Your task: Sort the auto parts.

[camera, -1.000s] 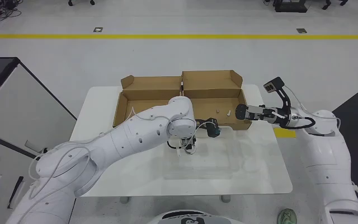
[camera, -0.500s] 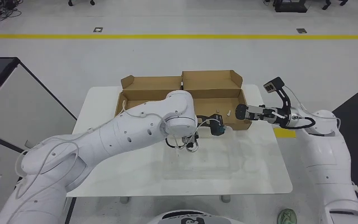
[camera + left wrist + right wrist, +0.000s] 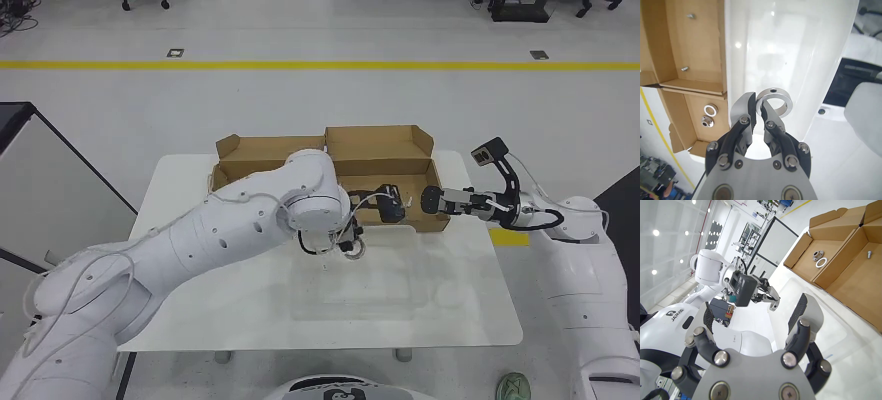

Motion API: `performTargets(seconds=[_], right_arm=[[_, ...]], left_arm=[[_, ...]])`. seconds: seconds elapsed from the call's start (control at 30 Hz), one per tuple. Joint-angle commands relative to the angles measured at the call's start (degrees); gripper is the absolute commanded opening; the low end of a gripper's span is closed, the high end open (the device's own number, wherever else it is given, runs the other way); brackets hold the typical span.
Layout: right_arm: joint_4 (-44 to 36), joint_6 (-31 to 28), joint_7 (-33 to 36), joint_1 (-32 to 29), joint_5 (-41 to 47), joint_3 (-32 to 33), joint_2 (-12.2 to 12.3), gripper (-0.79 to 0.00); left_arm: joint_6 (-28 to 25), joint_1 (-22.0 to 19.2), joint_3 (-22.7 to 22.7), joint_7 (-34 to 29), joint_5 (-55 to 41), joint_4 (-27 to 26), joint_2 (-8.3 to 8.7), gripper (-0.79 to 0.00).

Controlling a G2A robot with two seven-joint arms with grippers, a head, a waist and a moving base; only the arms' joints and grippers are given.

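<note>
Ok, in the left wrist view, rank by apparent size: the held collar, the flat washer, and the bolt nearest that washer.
1. collar, though being closest to the camera inflates it
2. washer
3. bolt

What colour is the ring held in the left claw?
The ring is shiny silver metal; the left wrist view shows it best.

collar (image 3: 774, 103): silver ring, small hole drilled in its rim, pinched by its wall between the jaws of the left gripper (image 3: 757, 101), held in the air | washer (image 3: 710, 110) and flanged hub (image 3: 706, 122): laid flat, just beside each other, in one cardboard box (image 3: 693, 102) | bolts (image 3: 685, 68): two, laid well apart in the adjoining box (image 3: 696, 41)
</note>
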Motion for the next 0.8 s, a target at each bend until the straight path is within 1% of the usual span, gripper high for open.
performTargets(seconds=[0.0, 0.13, 0.23, 0.3, 0.4, 0.5, 0.6, 0.77], right_arm=[[0.0, 0.0, 0.0, 0.0, 0.0, 0.0, 0.0, 0.000], [0.0, 0.0, 0.0, 0.0, 0.0, 0.0, 0.0, 0.000], [0.0, 0.0, 0.0, 0.0, 0.0, 0.0, 0.0, 0.000], [0.0, 0.0, 0.0, 0.0, 0.0, 0.0, 0.0, 0.000], [0.0, 0.0, 0.0, 0.0, 0.0, 0.0, 0.0, 0.000], [0.0, 0.0, 0.0, 0.0, 0.0, 0.0, 0.0, 0.000], [0.0, 0.0, 0.0, 0.0, 0.0, 0.0, 0.0, 0.000], [0.0, 0.0, 0.0, 0.0, 0.0, 0.0, 0.0, 0.000]], left_arm=[[-0.1, 1.2, -4.5, 2.9, -4.5, -0.4, 1.23, -0.785], [-2.8, 5.4, -15.2, 8.1, -11.7, -1.8, 4.38, -0.785], [-4.6, 10.9, -22.9, 13.1, -17.4, -4.0, 6.46, -0.785], [-6.8, 14.3, -27.5, 15.6, -21.5, -5.2, 7.54, -0.785], [-10.1, 18.8, -32.5, 19.1, -27.6, -7.0, 8.59, -0.785], [-13.3, 21.4, -35.8, 21.9, -33.6, -7.4, 9.07, -0.785], [-17.7, 22.7, -37.2, 23.7, -40.9, -6.9, 9.08, -0.785], [-25.5, 21.7, -36.6, 21.3, -53.0, -5.7, 8.70, -0.785]])
